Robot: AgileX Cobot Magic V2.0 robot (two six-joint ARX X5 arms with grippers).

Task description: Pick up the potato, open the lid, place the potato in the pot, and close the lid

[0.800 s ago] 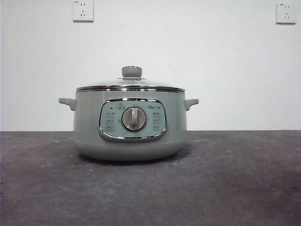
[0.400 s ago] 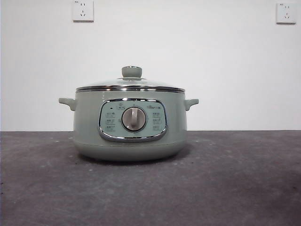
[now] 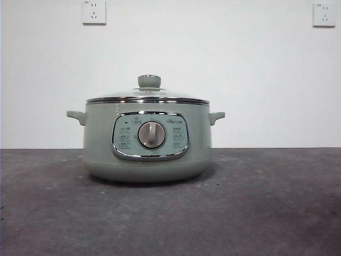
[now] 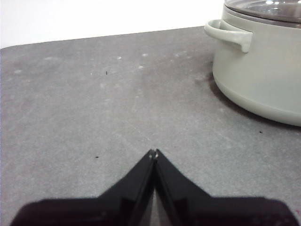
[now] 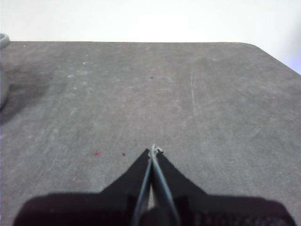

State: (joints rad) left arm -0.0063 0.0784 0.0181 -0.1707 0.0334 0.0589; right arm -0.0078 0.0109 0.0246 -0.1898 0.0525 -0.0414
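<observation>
The sage-green pot [image 3: 101,144] stands in the middle of the grey table, its silver dial facing the front view. The glass lid [image 3: 149,96] with its green knob sits closed on the pot. The potato is not in view in any frame. My left gripper [image 4: 154,152] is shut and empty, low over the table beside the pot [image 4: 263,75], apart from its side handle [image 4: 230,35]. My right gripper [image 5: 153,150] is shut and empty over bare table; only a sliver of the pot [image 5: 3,70] shows at the edge of its view.
The dark grey table [image 3: 266,202] stretches around the pot. A white wall with two sockets [image 3: 94,12] stands behind. The table's far edge and a rounded corner [image 5: 263,49] show in the right wrist view.
</observation>
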